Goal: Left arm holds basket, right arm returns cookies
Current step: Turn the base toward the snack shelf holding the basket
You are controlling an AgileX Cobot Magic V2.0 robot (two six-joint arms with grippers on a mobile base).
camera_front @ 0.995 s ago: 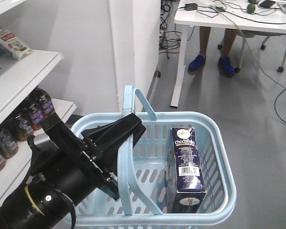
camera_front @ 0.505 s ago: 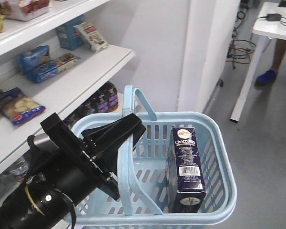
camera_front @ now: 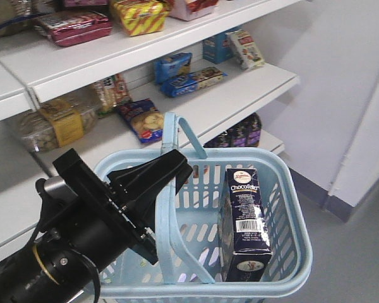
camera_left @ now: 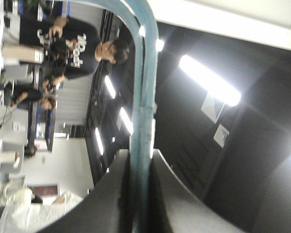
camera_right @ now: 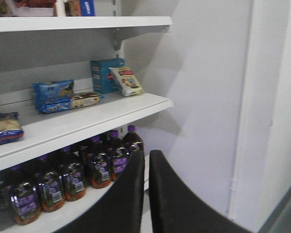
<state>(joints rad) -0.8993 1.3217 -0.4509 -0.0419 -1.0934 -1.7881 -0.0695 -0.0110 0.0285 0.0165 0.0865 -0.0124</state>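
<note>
Standing upright against the right wall of the one light blue basket (camera_front: 300, 235), the single navy cookie box (camera_front: 245, 221) read "ChocoFello" above a barcode. The left gripper (camera_left: 139, 167) had its fingers clamped on both of the basket's handles (camera_left: 144, 97). The right gripper (camera_right: 146, 162) had its fingers nearly touching, gripping nothing

Light blue slotted basket (camera_front: 289, 203) is hanging off the left hand (camera_front: 177, 168), which is clamped on both hoop handles (camera_front: 169, 243). Navy ChocoFello cookies (camera_front: 245, 222) box stands upright inside by the right wall, barcode showing.
</note>
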